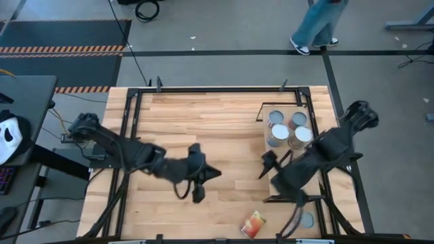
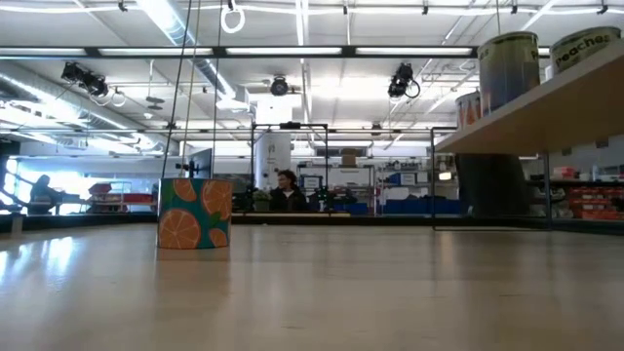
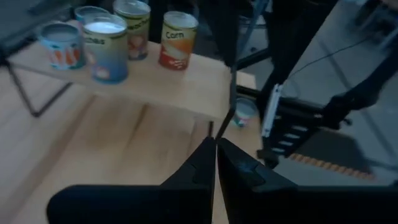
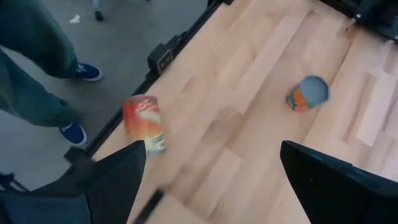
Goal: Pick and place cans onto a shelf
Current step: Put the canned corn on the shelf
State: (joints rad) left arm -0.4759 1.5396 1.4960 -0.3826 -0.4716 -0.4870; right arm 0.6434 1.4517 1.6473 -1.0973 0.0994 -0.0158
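The shelf (image 1: pixel 293 146) stands at the right side of the tabletop (image 1: pixel 203 122), close to its far and right edges. Four cans (image 1: pixel 288 129) stand upright in a tight cluster at the shelf's far end; the left wrist view shows them as labelled tins, with a fifth standing apart from them, reading "Corn" (image 3: pixel 177 38).

The red-and-orange can (image 1: pixel 253 224) lies on its side near the tabletop's near edge (just inside the black frame). A grey-topped can (image 1: pixel 306 219) sits near the right front corner, beside the shelf's near end. The low view shows an orange-patterned can (image 2: pixel 195 214) upright on the tabletop.

The right gripper (image 1: pixel 274 163) is beside the shelf's inner edge with its fingers spread wide, holding nothing. The left gripper (image 1: pixel 203 181) is over the tabletop's middle, its fingers pressed together and empty, well apart from every can.

The middle and left of the light plank surface offer open room. A person's legs (image 1: pixel 317 24) stand on the floor beyond the far edge. Behind lies a workshop with ceiling strip lights.
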